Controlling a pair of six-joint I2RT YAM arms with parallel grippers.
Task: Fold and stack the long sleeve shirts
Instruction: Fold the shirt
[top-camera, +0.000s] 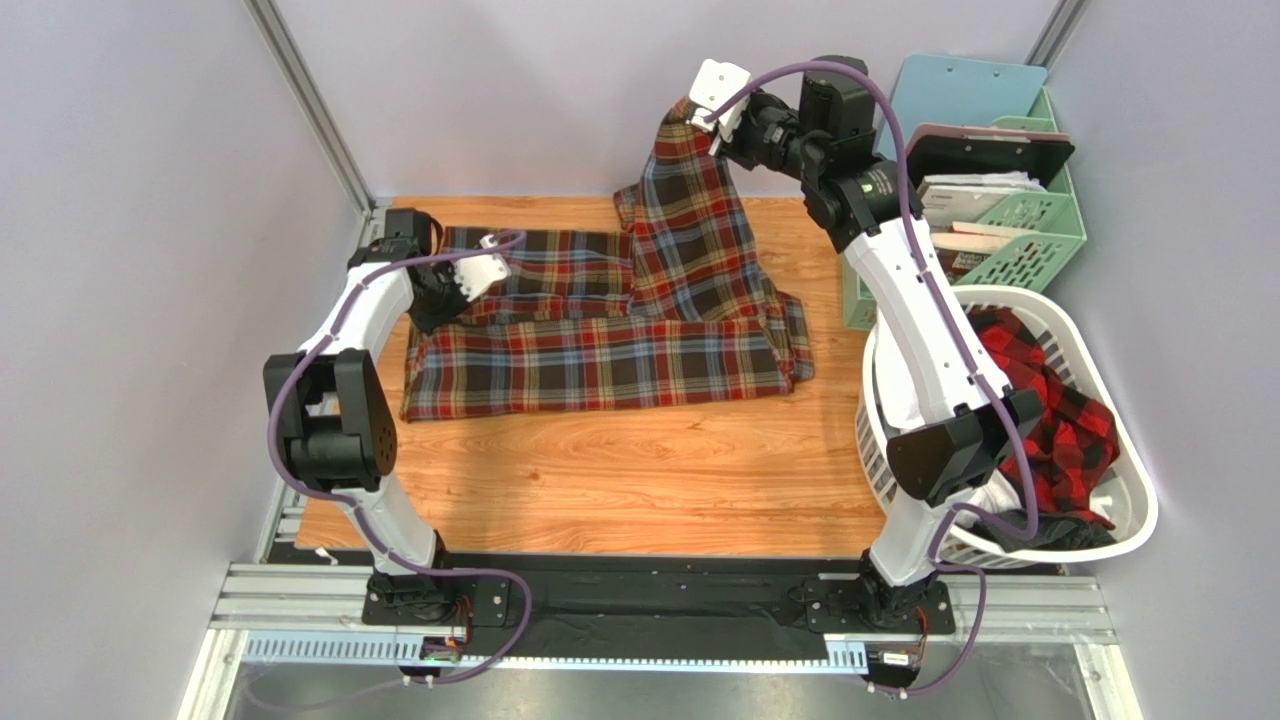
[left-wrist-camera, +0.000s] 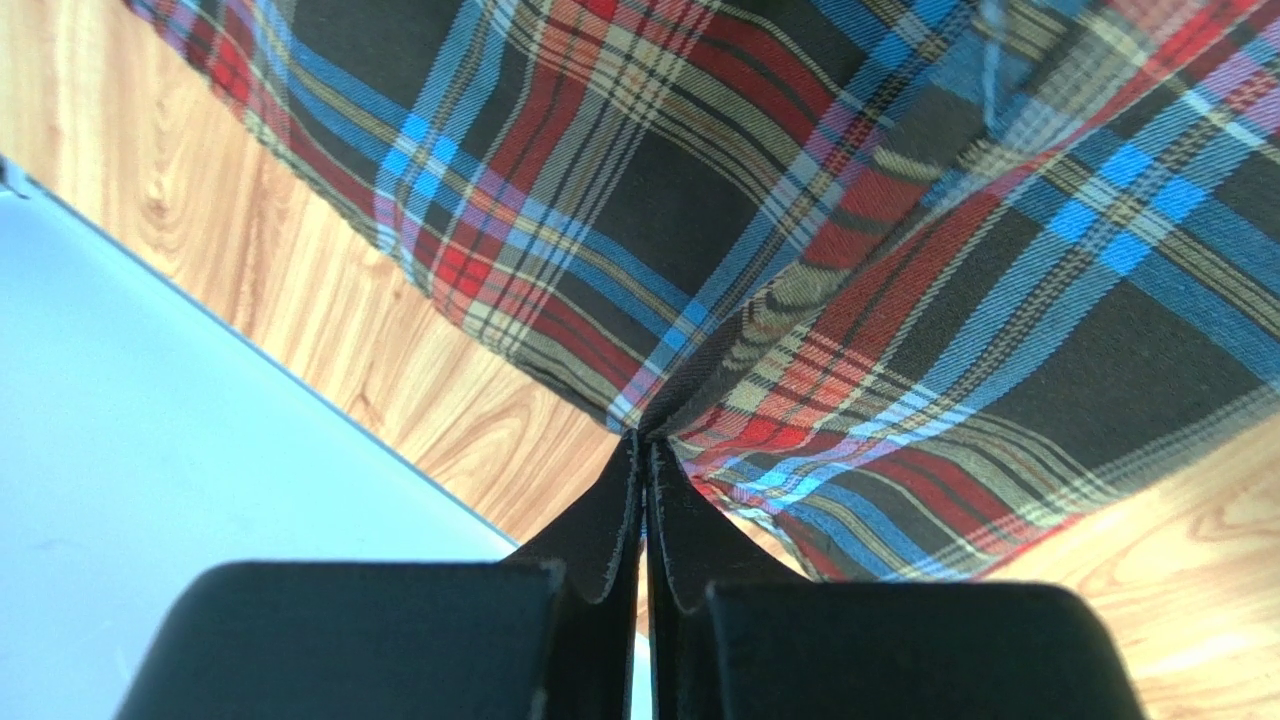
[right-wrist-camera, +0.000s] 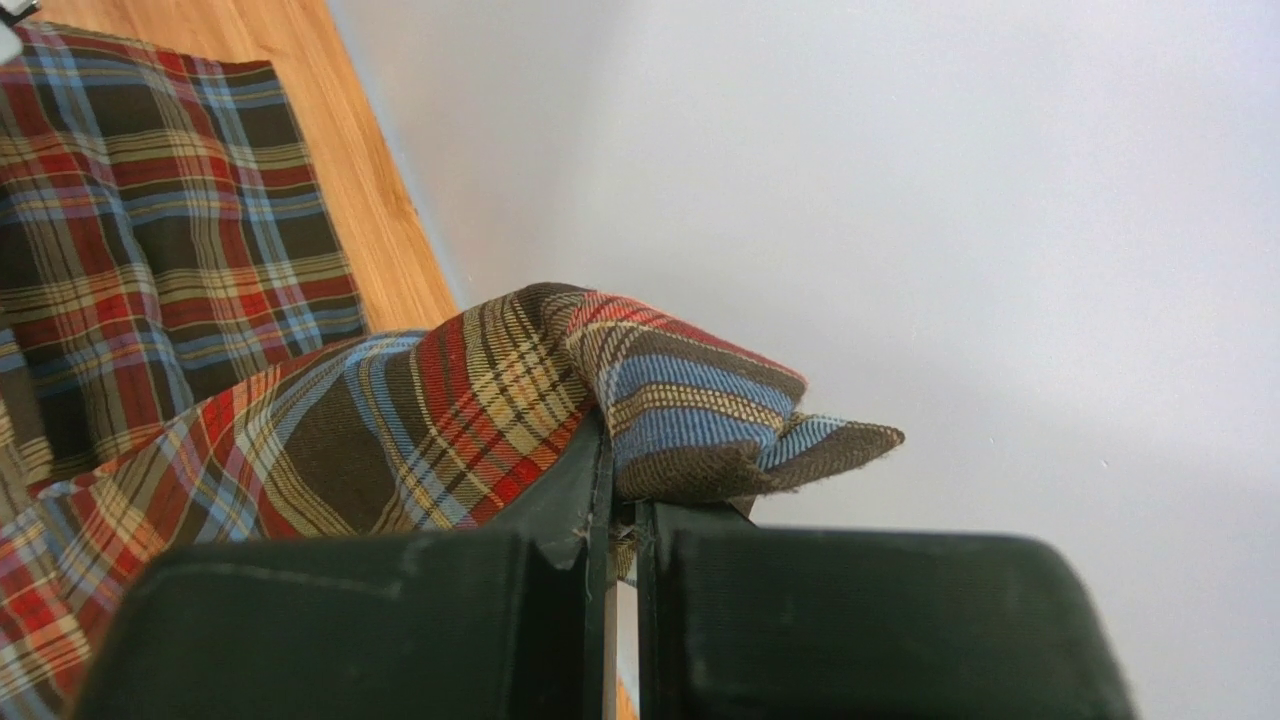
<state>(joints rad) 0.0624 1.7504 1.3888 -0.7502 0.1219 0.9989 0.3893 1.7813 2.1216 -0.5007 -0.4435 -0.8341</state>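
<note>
tartan shirt (top-camera: 601, 360) clamped in both: left gripper (top-camera: 493, 273) low on table (top-camera: 601, 465), right gripper (top-camera: 699, 110) raised.

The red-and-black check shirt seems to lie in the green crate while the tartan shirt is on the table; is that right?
Not quite: the top external view shows the red-and-black check shirt in the white laundry basket, not the green crate. The tartan shirt is on the table, one end lifted.

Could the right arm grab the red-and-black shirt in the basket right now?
Probably not yet: the right gripper is shut on a raised part of the tartan shirt. The red-and-black shirt lies uncovered in the open basket, so once freed, it looks reachable.
</note>
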